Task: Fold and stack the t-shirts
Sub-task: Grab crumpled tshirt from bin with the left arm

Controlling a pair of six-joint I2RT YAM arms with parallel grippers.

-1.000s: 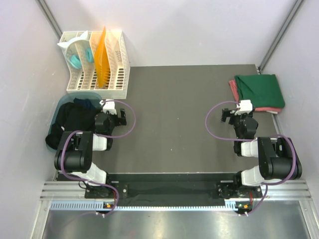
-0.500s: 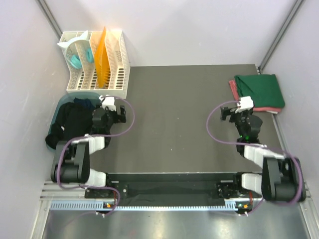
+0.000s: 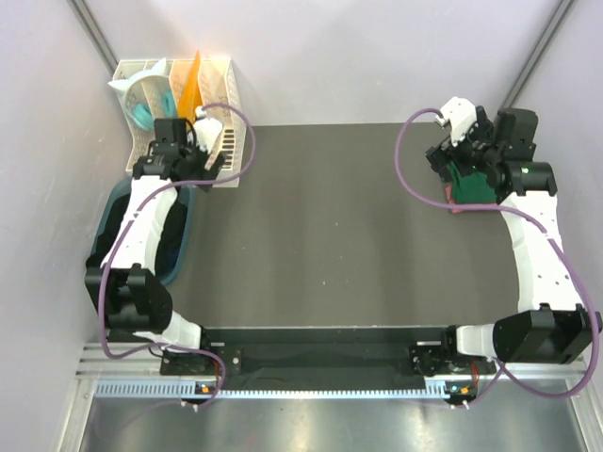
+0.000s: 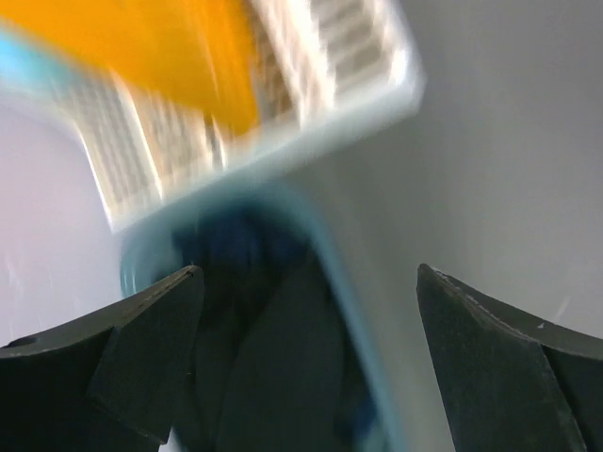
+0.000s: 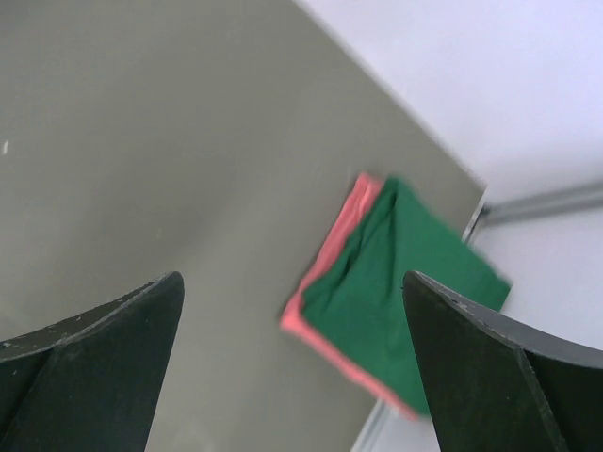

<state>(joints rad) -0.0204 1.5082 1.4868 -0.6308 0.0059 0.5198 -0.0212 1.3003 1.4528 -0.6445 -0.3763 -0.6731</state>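
While hovering, left claw (image 4: 308, 270) and right claw (image 5: 292, 276) gape fully, holding nothing.

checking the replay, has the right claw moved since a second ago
Yes: the right claw moved toward the far wall, up alongside the green t-shirt.

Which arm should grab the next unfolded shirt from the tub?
Left. The left gripper, open, hangs over the tub, with the dark shirts framed between its fingers. The right gripper, also open, is across the table over the folded stack.
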